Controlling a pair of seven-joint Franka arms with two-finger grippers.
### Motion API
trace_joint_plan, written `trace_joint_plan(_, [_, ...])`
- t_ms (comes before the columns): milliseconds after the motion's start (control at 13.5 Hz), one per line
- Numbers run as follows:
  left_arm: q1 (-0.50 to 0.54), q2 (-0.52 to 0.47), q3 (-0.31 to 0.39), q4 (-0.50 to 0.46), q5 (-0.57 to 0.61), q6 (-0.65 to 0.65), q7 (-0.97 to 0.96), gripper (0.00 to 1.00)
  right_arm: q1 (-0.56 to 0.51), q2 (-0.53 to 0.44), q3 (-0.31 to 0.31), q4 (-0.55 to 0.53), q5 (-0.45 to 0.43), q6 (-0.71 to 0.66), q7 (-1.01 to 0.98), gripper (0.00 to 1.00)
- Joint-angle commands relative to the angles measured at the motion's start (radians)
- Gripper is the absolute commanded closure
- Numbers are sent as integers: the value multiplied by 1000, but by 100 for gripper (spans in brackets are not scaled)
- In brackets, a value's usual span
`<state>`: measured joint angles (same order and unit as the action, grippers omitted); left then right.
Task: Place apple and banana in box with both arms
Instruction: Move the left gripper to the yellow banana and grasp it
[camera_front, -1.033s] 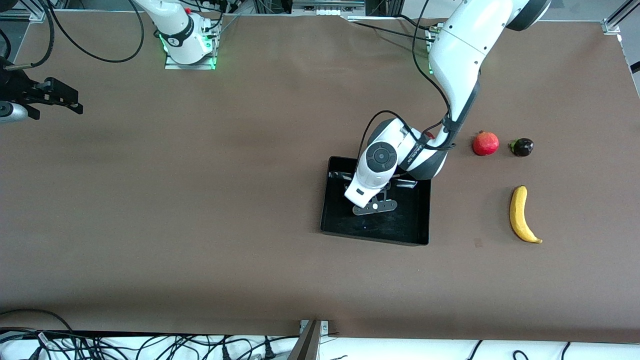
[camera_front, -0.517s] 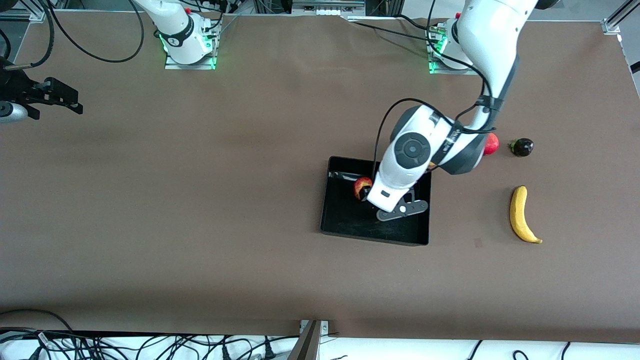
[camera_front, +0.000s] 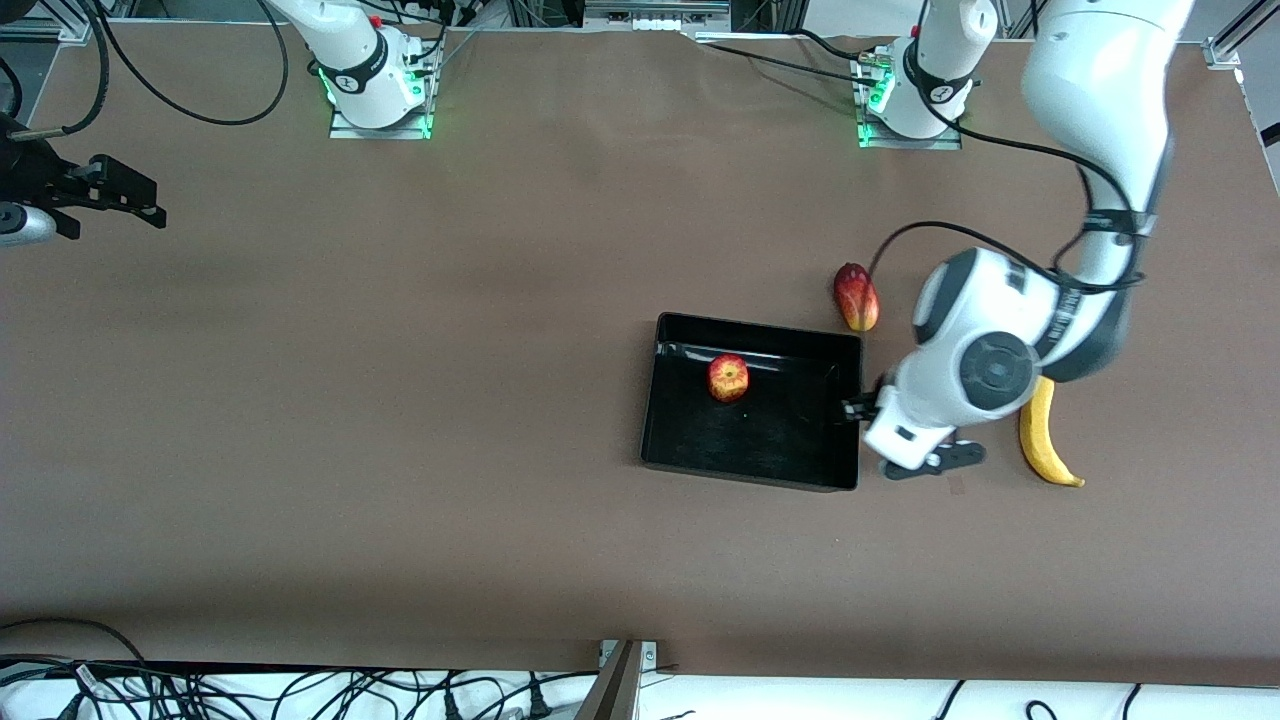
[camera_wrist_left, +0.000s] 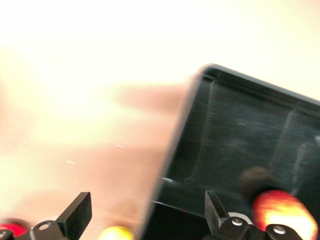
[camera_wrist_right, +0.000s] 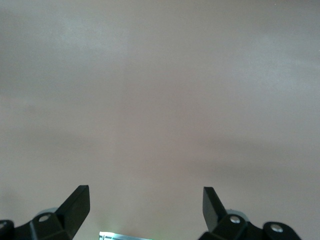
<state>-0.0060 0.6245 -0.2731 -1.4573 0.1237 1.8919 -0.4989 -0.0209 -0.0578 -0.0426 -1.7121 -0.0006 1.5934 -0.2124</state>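
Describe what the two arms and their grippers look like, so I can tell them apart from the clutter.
Both arms are glossy white with dark grey joint caps and black bands; black cables loop along the left arm. Bases glow green. The left gripper and right gripper each have two black angular fingers.

- My left arm (camera_front: 1100, 110) is showing glossy white shells, a grey round cap at the wrist and a black cable looping along it.
- My fingers (camera_wrist_left: 77, 215) are showing as black wedges with silver screws at their roots.
- My bases are glowing green.
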Motion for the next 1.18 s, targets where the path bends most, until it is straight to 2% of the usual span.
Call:
trace_joint_plan(0, [119, 6, -28, 12, 52, -40, 153, 0, -11, 4, 10, 15, 10, -13, 4, 0])
trace_joint_plan(369, [296, 44, -43, 9, 160, -4, 406, 0, -11, 13, 10, 14, 10, -7, 8, 0])
trace_joint_plan(664, [395, 132, -52, -14, 258, 191, 468, 0, -13, 16, 7, 14, 11, -12, 7, 0])
trace_joint_plan(812, [414, 141, -52, -95, 293, 326, 468, 0, -13, 16, 7, 14, 11, -12, 7, 0])
trace_joint_plan(1107, [417, 147, -51, -149, 342, 391, 462, 0, -13, 18, 7, 14, 13, -12, 7, 0])
